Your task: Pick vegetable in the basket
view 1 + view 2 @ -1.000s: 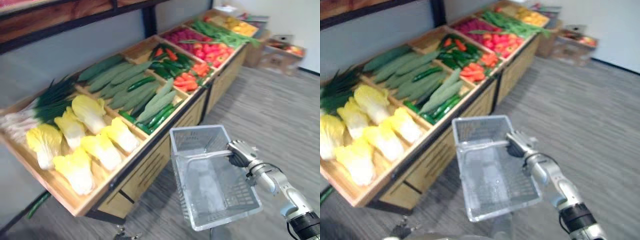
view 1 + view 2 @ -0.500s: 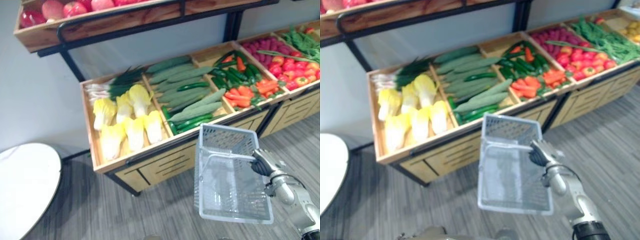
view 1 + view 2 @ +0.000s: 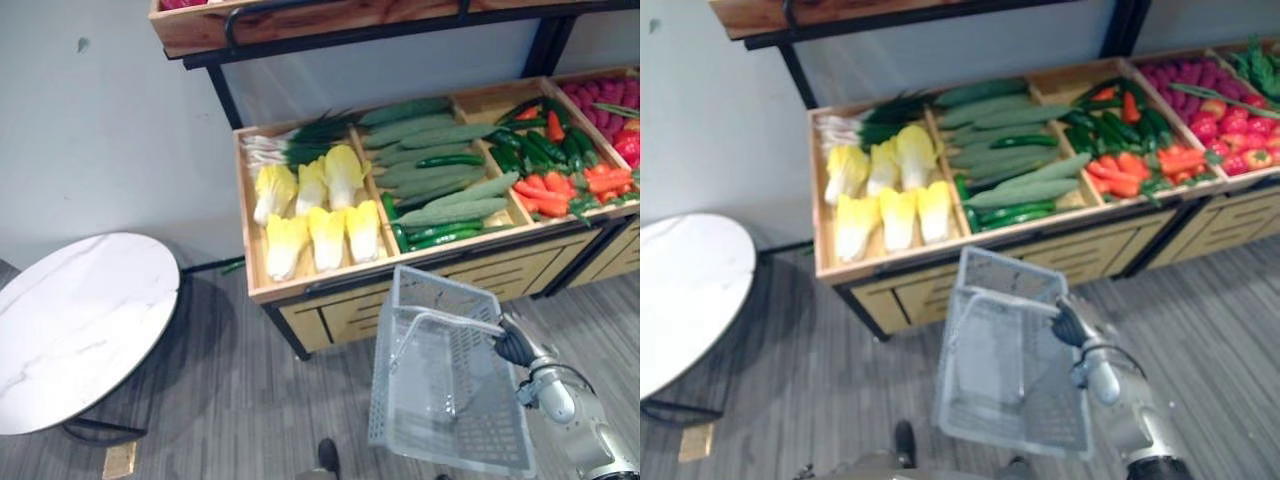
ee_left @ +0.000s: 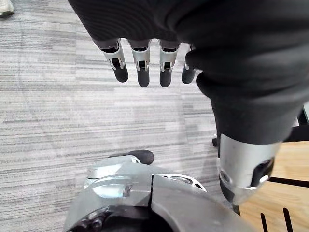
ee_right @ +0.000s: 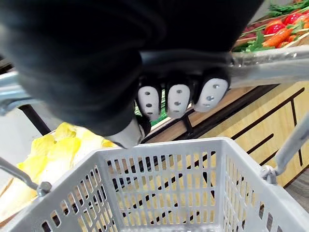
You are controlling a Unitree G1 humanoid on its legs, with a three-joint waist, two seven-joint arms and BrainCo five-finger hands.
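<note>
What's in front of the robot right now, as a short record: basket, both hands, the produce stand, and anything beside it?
basket: grey mesh, hanging from its handle in front of the stand, no vegetable seen inside
right hand: fingers curled round the basket handle
left hand: fingers straight, holding nothing, over the floor
stand: wooden bins with yellow cabbages, cucumbers, carrots
beside: round white table to the robot's left

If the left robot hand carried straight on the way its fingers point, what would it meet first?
Probably the grey striped carpet floor; the left robot hand hangs open above it, nothing between.
</note>
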